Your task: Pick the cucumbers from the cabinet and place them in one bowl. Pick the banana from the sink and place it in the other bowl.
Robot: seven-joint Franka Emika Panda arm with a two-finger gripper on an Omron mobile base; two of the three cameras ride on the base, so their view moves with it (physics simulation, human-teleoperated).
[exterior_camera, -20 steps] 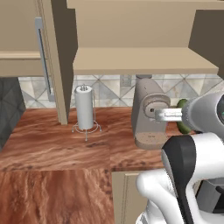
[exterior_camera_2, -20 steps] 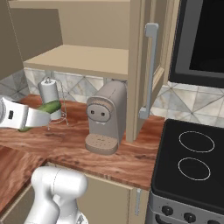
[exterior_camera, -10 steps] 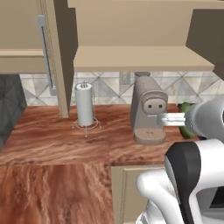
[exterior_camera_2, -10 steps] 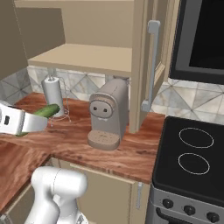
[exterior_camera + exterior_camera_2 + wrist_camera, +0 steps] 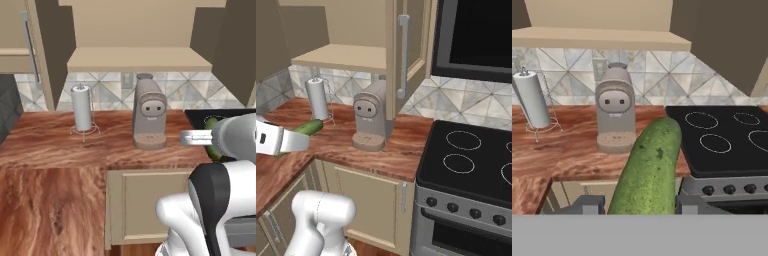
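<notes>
Coffee machine (image 5: 149, 119) stands between paper-towel holder (image 5: 82, 108) and stove (image 5: 471, 165).

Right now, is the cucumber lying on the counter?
No, the cucumber is held up between the jaws, above the counter edge.

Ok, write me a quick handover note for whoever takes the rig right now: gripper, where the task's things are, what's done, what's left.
Gripper: shut on one cucumber, carried in the air in front of the counter, clear of it.
Cabinet: door open; the part of the shelf in view is bare.
Nearby: coffee machine and paper towel holder on the counter, stove to the right.
Second cucumber, banana, sink and bowls: not in sight from here.
Done: one cucumber picked up.
Left: put it in a bowl, then find and place the other cucumber and the banana.
</notes>
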